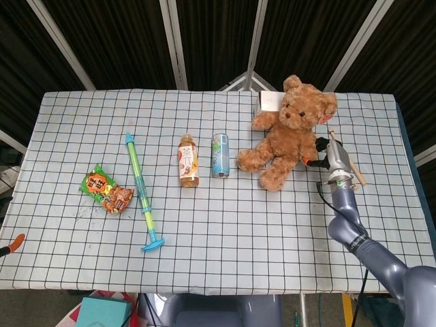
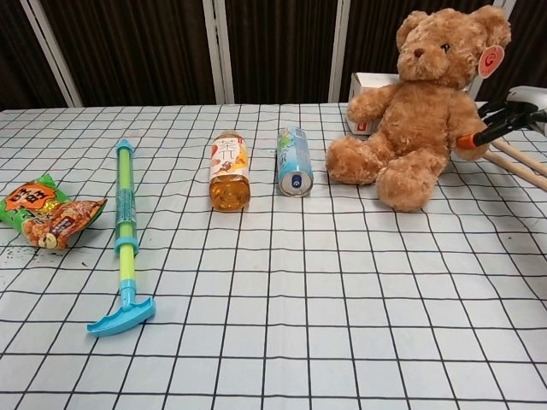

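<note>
Right hand (image 1: 325,153) at the teddy bear (image 1: 285,131), fingertips (image 2: 489,126) touching its side; full grip or mere touch: cannot tell. Bear seated at the worktop (image 1: 225,218) far right, against a white box (image 2: 369,94). Best to press low and evenly so it slides without toppling. Head view alone gives the forearm; both views show the orange fingertip contact. Left hand mostly unseen

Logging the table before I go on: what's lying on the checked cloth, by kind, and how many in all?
Soft toys: 1, teddy bear
Drinks: 2, tea bottle, can
Snack packets: 1
Water squirters: 1
Boxes: 1
Wooden sticks: 2
Total: 8
</note>
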### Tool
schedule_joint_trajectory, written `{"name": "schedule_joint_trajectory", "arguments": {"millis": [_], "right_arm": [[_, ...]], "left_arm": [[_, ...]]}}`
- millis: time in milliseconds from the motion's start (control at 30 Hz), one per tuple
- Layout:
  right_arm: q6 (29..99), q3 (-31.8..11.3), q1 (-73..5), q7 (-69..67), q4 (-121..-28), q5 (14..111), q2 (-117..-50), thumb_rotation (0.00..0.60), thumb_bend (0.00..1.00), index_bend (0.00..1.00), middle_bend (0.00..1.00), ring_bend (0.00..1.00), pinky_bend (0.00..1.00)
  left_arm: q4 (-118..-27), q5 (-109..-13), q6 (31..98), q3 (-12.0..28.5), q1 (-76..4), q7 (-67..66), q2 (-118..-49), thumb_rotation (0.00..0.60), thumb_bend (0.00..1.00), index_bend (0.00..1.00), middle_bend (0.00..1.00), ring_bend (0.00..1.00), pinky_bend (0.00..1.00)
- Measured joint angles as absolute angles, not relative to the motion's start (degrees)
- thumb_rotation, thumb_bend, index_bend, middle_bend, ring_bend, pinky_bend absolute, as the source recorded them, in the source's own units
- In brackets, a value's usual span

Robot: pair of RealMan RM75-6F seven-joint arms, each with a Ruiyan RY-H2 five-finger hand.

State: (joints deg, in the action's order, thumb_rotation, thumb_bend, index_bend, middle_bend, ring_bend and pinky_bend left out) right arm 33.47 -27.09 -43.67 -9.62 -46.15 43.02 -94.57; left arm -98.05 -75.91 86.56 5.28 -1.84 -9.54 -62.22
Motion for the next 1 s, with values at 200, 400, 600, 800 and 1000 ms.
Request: {"name": "schedule_joint_trajectory", "arguments": {"millis": [200,400,600,800,1000], "right_arm": [[31.0,-25.69,-42.98,-8.83,-49.51,43.58,-91.58,0.6,0.21,0.0,0.05,0.0,0.0],[31.58,-25.75,-40.31,-10.13,-57.71,44.86,-85.86,0.6,0.2,0.0,0.03,0.0,0.0],[37.75,-23.8,-32.11,-10.79,-70.8,47.96,-75.23,0.6,0.2,0.0,0.03,0.0,0.0],[50.95,-18.43,-18.0,-14.44,-86.9,57.6,-68.14,0.6,0.2,0.0,0.03,0.0,0.0],[67.92,-10.81,-8.86,-11.65,-90.59,70.65,-66.66,0.6,0.2,0.0,0.03,0.0,0.0]], "left_arm": [[-97.9,-75.71,86.45,5.45,-1.81,-8.67,-61.95,0.6,0.31,0.19,0.0,0.0,0.12],[-97.84,-75.76,86.23,5.43,-1.85,-8.18,-61.78,0.6,0.31,0.19,0.0,0.0,0.12],[-98.14,-77.39,86.69,4.87,-1.48,-6.57,-61.25,0.6,0.31,0.19,0.0,0.0,0.12],[-98.14,-79.41,87.8,4.13,-0.83,-4.9,-60.63,0.6,0.31,0.19,0.0,0.0,0.12],[-98.28,-81.97,88.81,3.33,-0.38,-3.88,-60.33,0.6,0.31,0.19,0.0,0.0,0.12]]}}
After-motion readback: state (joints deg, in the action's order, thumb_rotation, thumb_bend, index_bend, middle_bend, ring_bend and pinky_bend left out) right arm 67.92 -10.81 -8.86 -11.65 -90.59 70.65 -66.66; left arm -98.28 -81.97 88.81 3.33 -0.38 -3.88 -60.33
